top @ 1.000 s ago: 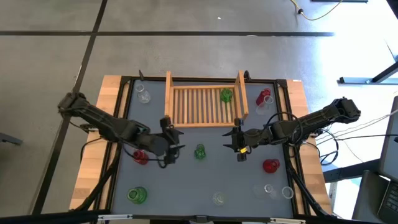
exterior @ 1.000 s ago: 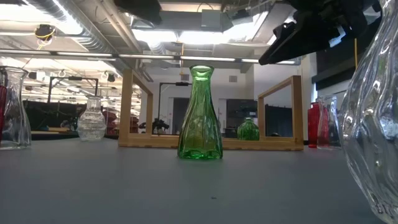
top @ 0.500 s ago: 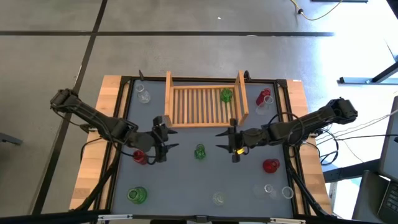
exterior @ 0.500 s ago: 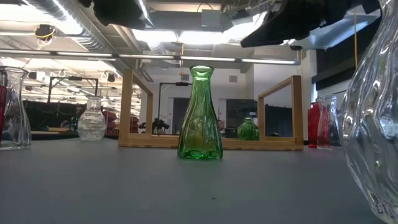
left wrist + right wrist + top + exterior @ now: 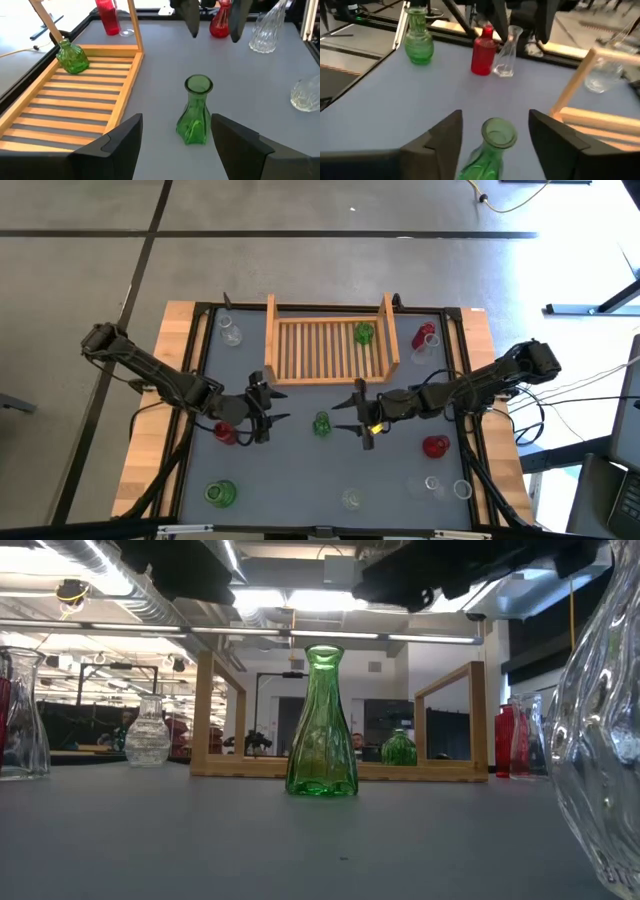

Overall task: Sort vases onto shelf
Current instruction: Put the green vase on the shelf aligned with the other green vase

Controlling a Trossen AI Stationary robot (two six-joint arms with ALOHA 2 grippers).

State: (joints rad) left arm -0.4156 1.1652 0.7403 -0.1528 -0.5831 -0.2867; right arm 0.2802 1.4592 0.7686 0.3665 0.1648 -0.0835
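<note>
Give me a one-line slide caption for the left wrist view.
Left gripper, fingers open, faces an upright green vase on the grey table; another green vase sits on the wooden shelf.

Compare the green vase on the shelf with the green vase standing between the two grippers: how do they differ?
The green vase on the shelf is squat and rounded; the green vase between the grippers is tall, slim and flared at the base. The first sits on the shelf slats near a side board; the second stands on the grey table, with the left gripper and right gripper open either side. Both are upright green glass.
</note>
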